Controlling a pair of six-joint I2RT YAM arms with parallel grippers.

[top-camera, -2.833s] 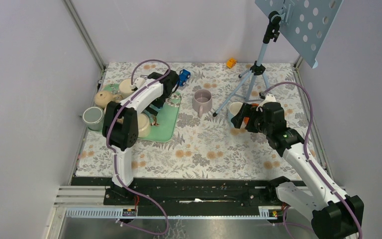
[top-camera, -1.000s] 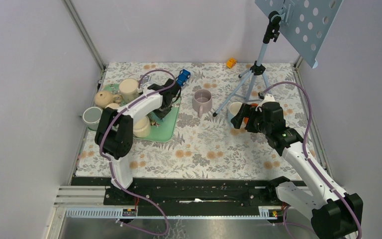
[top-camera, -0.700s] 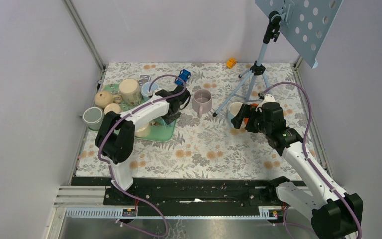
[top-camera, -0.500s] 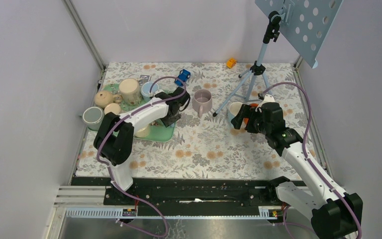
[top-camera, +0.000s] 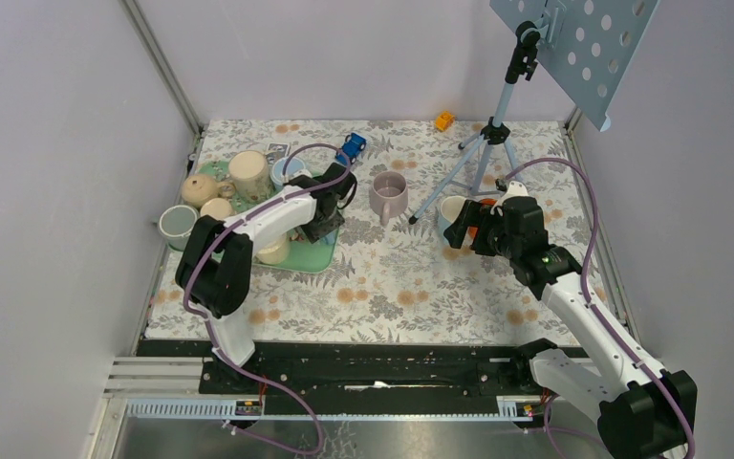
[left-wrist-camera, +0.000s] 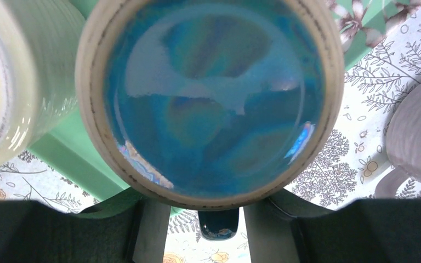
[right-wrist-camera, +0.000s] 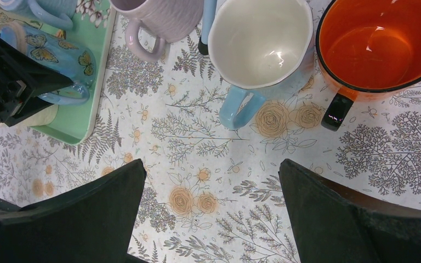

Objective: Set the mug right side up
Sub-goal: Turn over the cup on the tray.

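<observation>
The mug (left-wrist-camera: 208, 98) has a cream rim and a glossy blue underside, and its base faces my left wrist camera. It stands on the right edge of the green tray (left-wrist-camera: 82, 159). My left gripper (left-wrist-camera: 208, 219) is open. Its fingers (left-wrist-camera: 151, 230) stand on either side of the dark blue handle (left-wrist-camera: 219, 224), with a gap on both sides. In the right wrist view the mug (right-wrist-camera: 49, 52) shows blue butterfly sides beside the left gripper (right-wrist-camera: 11, 82). In the top view the left gripper (top-camera: 327, 212) covers most of it. My right gripper (right-wrist-camera: 211, 170) is wide open above the bare cloth.
A purple mug (top-camera: 388, 194) stands right of the tray (top-camera: 330, 251). A light blue mug (right-wrist-camera: 260, 41) and an orange mug (right-wrist-camera: 378, 44) sit below my right gripper (top-camera: 465, 226). A tripod (top-camera: 483, 158) stands behind them. Several cream mugs (top-camera: 248, 172) crowd the tray, and a grey-green mug (top-camera: 179, 225) stands left of it.
My left arm has swung from the back of the tray to its right edge. Its jaws have drawn closer around the mug's handle. The right arm has not moved.
</observation>
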